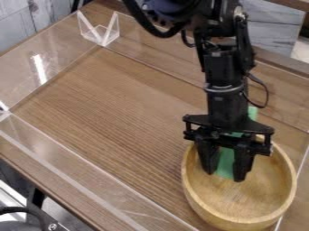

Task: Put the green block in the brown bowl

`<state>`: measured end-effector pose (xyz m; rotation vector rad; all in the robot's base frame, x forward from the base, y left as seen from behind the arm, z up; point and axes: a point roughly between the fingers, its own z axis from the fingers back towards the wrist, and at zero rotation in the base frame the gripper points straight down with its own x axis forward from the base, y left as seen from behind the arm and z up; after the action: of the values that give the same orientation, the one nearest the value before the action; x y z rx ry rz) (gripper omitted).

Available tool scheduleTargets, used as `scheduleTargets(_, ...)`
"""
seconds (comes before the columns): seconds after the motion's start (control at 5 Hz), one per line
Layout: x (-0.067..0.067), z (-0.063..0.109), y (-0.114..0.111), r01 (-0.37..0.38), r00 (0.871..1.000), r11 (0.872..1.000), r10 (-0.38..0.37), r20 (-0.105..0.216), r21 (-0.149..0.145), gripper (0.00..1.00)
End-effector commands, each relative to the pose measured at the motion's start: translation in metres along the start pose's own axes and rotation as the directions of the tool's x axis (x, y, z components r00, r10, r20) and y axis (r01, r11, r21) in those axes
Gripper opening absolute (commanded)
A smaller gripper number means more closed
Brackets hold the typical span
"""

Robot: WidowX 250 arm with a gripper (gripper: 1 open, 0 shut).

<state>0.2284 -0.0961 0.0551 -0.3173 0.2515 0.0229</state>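
The main risk from here is a bad release: the block [227, 161] hangs upright between the jaws, so if they open while it is this high or this close to the bowl's [200, 194] far rim, it could strike the wood on end, tip, bounce or slide out onto the surface [108, 108]. The bowl sits at the near right corner beside the clear wall [72, 176], so a nudge from the arm could also shift it. The gripper [230, 170] points steeply down over the bowl's far half, its jaws closed on the block. The green shows between the dark fingers [210, 159], running from about their middle down toward the tips, above the bowl's floor. Whether its lower end touches the wood cannot be told.
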Motion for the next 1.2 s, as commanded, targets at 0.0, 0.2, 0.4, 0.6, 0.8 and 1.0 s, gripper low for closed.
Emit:
scheduleTargets(0.0, 0.0089, 0.0139, -0.0022, 0.008, 0.999, 1.0, -0.008, 0.045, -0.015, 0.0)
scheduleTargets(0.2, 0.0089, 0.0142, -0.0012, 0.011, 0.999, 1.0, -0.011, 0.036, -0.016, 0.0)
scheduleTargets(0.4, 0.0088, 0.0143, -0.0005, 0.015, 1.0, 1.0, -0.014, 0.027, -0.016, 0.0)
scheduleTargets(0.6, 0.0087, 0.0145, 0.0003, 0.018, 1.0, 1.0, -0.018, 0.019, -0.017, 0.0)
scheduleTargets(0.8, 0.0082, 0.015, 0.0009, 0.022, 1.0, 1.0, -0.022, 0.01, -0.018, 0.0)
scheduleTargets(1.0, 0.008, 0.0152, 0.0016, 0.026, 1.0, 0.999, -0.026, 0.001, -0.019, 0.0)
